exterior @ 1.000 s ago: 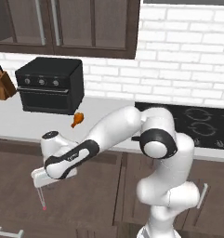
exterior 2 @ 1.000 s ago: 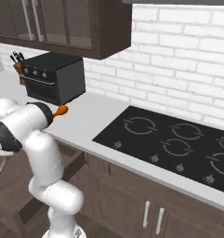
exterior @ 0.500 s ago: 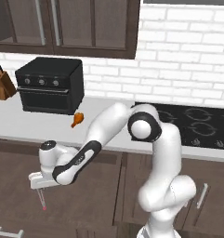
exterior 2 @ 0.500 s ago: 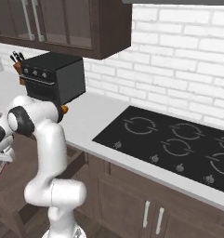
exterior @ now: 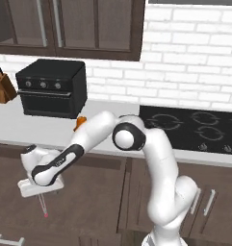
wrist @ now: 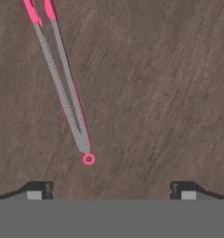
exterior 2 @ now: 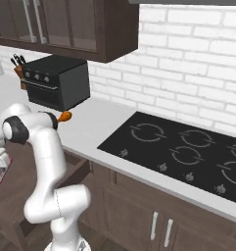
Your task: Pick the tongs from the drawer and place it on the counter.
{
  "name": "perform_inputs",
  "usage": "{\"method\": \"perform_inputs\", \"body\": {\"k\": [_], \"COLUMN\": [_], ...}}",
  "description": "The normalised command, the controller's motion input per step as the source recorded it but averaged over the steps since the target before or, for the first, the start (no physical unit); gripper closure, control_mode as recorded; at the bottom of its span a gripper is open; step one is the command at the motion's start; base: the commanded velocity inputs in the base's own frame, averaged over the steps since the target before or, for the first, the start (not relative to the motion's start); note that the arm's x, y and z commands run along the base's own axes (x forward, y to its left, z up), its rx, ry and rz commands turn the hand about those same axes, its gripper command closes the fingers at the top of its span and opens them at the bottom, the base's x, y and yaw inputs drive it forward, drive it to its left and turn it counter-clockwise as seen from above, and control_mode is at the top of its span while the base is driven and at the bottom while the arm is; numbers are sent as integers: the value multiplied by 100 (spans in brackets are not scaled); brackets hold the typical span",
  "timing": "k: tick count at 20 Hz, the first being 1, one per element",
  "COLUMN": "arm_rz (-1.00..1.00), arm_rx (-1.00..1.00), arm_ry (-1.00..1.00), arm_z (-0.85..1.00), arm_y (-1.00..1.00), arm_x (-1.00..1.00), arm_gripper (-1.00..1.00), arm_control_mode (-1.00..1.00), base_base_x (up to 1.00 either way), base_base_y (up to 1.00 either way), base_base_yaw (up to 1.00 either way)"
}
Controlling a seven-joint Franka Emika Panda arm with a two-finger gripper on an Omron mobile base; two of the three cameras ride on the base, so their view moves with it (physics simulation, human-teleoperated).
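Below, the two-finger gripper (wrist: 111,188) is hanging wide apart, grasping nothing, over thin pink-and-grey tongs (wrist: 62,83) whose pink ends are running off-frame on the dark brown wooden drawer (wrist: 155,83) floor.

No writing, label, brand, number or sign can be read anywhere in these pictures. The knobs on the black oven (exterior: 51,89) carry no marks that can be made out, and the small controls along the front edge of the stovetop (exterior 2: 188,152) are too small to read.
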Motion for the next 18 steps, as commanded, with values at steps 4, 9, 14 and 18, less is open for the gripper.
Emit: {"method": "perform_inputs", "body": {"k": [4,9,14,18], "arm_rz": [0,0,0,0], "arm_rx": [-13,-5,0,0], "arm_ry": [0,0,0,0], "arm_z": [-31,-43,-48,-36], "arm_y": [14,3,0,1], "arm_x": [5,5,13,21], "arm_gripper": [-100,-100,-100,-100], "arm_control_mode": [-100,-100,-100,-100], "base_base_x": [0,0,0,0], "base_base_y": [0,0,0,0], "base_base_yaw": [0,0,0,0]}}
